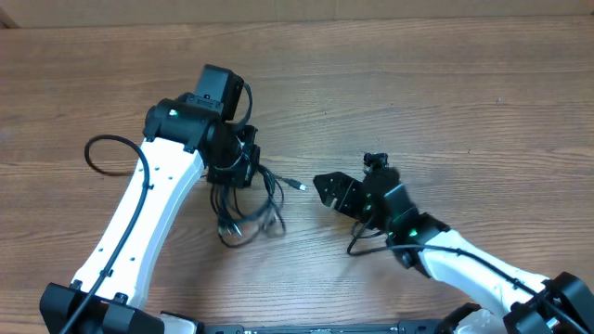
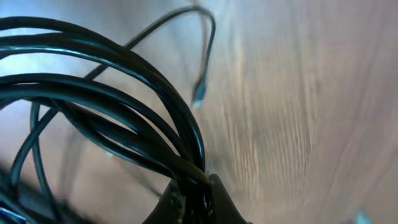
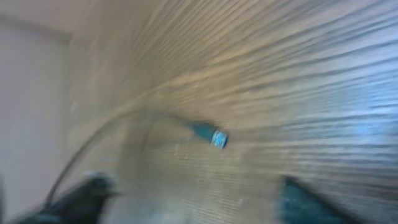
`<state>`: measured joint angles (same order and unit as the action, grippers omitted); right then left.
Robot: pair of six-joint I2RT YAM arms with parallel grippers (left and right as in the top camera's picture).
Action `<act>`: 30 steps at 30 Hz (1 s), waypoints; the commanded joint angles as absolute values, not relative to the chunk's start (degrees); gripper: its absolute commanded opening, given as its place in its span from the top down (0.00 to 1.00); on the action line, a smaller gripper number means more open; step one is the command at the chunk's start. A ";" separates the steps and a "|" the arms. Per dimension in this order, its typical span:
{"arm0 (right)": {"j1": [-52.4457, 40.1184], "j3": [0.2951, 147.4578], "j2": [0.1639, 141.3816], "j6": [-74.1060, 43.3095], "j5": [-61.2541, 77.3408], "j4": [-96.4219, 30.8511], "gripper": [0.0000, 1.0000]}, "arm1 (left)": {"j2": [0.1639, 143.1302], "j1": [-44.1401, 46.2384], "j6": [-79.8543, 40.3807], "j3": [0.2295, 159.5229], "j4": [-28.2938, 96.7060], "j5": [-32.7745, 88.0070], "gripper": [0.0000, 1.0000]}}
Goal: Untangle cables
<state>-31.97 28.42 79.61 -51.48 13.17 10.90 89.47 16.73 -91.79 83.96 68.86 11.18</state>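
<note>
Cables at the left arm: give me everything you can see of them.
The cables are several thin, glossy black cords looped into one loose tangle, its lower loops hanging above the wooden table. The left gripper is shut on a bunch of strands, which arch out from its fingers. One strand runs free to the right and ends in a small plug with a silvery tip, lying just ahead of the open right gripper without touching it. Other ends are hidden in the tangle.
</note>
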 commanded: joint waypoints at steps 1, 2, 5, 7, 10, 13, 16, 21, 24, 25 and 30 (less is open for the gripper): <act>-28.25 28.58 79.11 -38.94 35.92 10.00 0.00 | 89.69 15.75 -74.70 84.49 66.72 3.07 0.96; -26.41 28.58 79.07 -37.91 41.12 9.96 0.00 | 89.69 15.77 -70.72 84.49 65.54 2.33 0.96; -22.83 28.58 79.09 -38.61 55.68 18.11 0.00 | 89.69 16.27 -61.67 84.49 61.58 5.39 0.96; -23.38 28.58 79.09 -40.58 59.02 27.05 0.00 | 89.69 17.34 -59.51 84.49 58.89 7.29 0.96; -26.11 28.58 79.09 -40.69 55.55 33.98 0.00 | 89.71 20.10 -59.55 84.49 55.94 7.44 0.96; -29.43 28.58 79.15 -42.13 46.04 32.60 0.03 | 89.71 23.03 -60.62 84.49 55.42 7.46 0.96; -32.38 28.58 79.31 -43.68 37.80 29.80 0.07 | 89.71 25.65 -62.87 84.49 55.42 7.44 0.96; -35.57 28.58 79.31 -43.68 34.20 31.64 0.15 | 89.71 28.77 -67.05 84.49 55.42 7.35 0.96; -35.83 28.58 79.31 -43.68 32.12 31.31 0.24 | 89.71 30.59 -70.13 84.49 55.44 7.51 0.96; -35.83 28.58 79.31 -43.68 31.97 31.44 0.35 | 89.71 31.27 -71.11 84.49 55.46 7.49 0.96; -34.98 28.58 79.31 -43.66 31.97 30.72 0.81 | 89.71 32.29 -72.23 84.49 55.66 7.66 0.96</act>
<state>-35.62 28.29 79.55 -43.62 33.89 30.89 89.47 31.99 -70.00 83.96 55.51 7.27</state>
